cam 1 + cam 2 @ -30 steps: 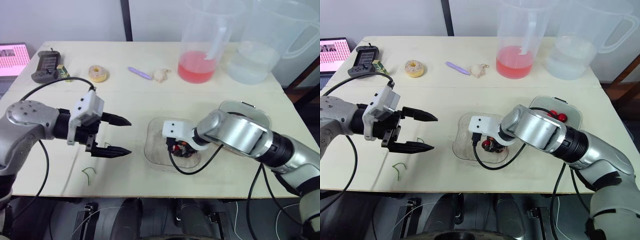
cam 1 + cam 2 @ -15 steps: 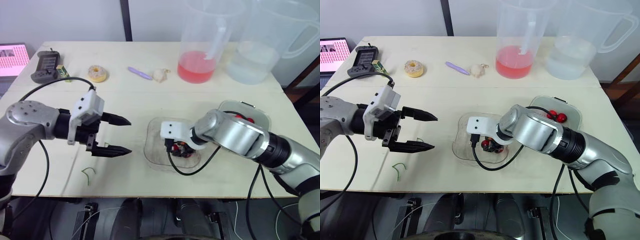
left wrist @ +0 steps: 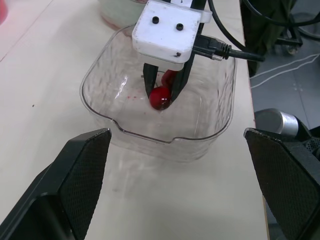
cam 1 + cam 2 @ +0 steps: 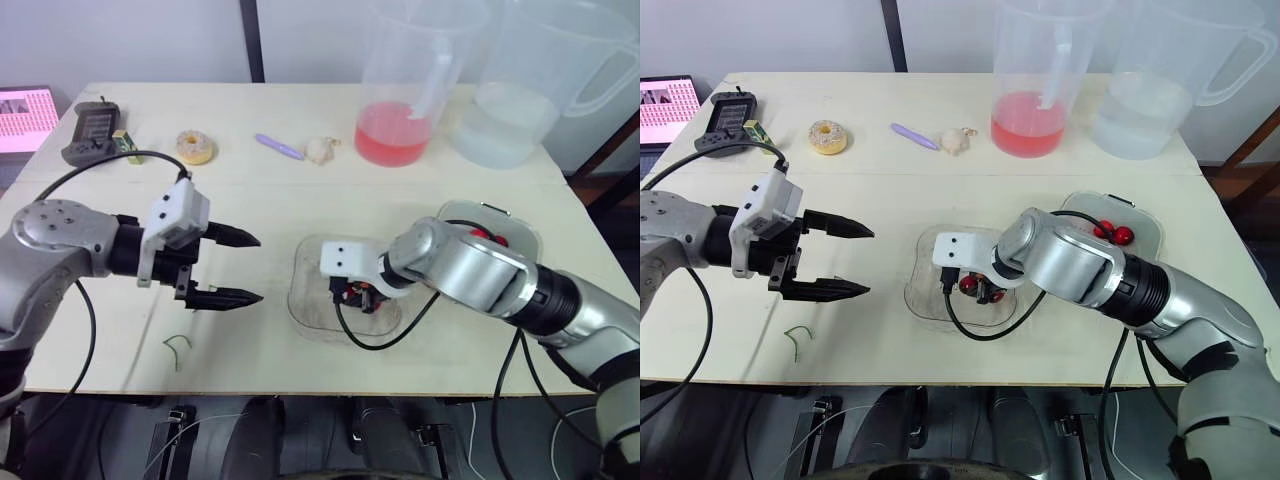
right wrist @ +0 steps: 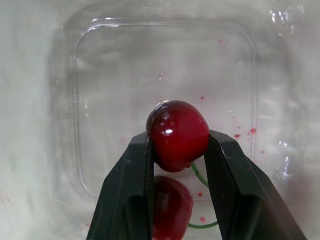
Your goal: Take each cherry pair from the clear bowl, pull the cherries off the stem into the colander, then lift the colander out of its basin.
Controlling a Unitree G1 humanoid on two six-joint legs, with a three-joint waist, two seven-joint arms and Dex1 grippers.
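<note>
Right wrist view: the right gripper (image 3: 162, 97) is down inside the bowl (image 3: 120, 75), its two fingers pinched on one cherry (image 5: 178, 134). A second cherry (image 5: 172, 207) sits just under it, with a green stem (image 5: 200, 175) curling beside. Over on the left, the left gripper (image 4: 258, 269) hovers above the tabletop (image 4: 300, 190), spread wide and holding nothing, pointing at the bowl. Right of the bowl, the colander (image 4: 1152, 228) holds loose cherries (image 4: 1112, 233). A bare stem (image 4: 177, 348) lies near the tabletop's front edge.
</note>
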